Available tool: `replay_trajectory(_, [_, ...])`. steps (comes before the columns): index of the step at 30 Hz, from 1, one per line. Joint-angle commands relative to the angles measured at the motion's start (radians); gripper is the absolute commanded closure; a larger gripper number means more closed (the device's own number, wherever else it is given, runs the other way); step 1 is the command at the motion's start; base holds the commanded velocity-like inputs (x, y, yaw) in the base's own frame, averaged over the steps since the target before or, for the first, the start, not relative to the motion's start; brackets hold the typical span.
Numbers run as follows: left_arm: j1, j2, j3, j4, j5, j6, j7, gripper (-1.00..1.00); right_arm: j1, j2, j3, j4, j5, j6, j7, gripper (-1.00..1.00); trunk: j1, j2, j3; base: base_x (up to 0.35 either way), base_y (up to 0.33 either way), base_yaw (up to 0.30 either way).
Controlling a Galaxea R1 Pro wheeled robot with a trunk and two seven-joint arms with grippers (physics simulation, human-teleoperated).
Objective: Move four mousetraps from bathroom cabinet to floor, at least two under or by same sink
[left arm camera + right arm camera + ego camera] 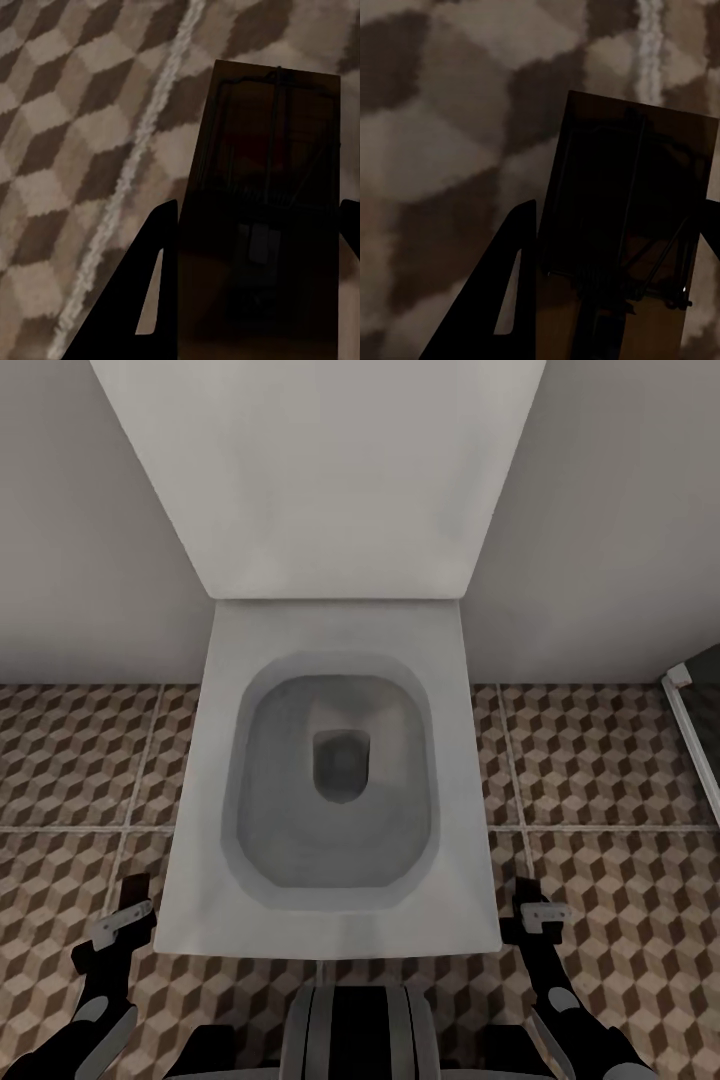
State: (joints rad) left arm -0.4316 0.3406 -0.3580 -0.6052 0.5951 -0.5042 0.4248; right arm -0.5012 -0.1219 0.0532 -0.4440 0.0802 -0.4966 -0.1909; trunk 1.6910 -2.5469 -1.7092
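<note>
My left gripper (125,920) hangs low over the bathroom floor (80,760) to the left of a toilet, shut on a mousetrap (270,187). It is a dark-brown slab with a wire bar, sticking out past the fingers (161,247). To the toilet's right, my right gripper (535,915) is shut on a second mousetrap (634,210) above the cube-patterned tiles (450,150). In the head view each trap is just a dark tip (135,887) (527,890). The cabinet and the sink are out of view.
A white toilet (335,780) with its raised lid (320,470) stands straight ahead against a pale wall, between my two arms. A glass panel's edge (695,730) shows at the right. Tiled floor lies on both sides of the toilet.
</note>
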Motion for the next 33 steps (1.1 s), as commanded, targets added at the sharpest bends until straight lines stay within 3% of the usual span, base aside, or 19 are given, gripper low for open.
replay_trajectory(1, [-0.001,0.001,-0.009,-0.001,0.003,-0.003,0.012,1.0,0.0,-0.001,0.005,0.001,0.006,0.0,-0.007,1.0,0.0,0.0,0.0,0.0,0.0,0.0])
replay_trajectory(33, [-0.001,-0.001,-0.01,-0.001,0.003,-0.002,0.006,1.0,0.0,-0.001,0.005,0.001,0.006,0.0,-0.007,1.0,0.0,0.0,0.0,0.0,0.0,0.0])
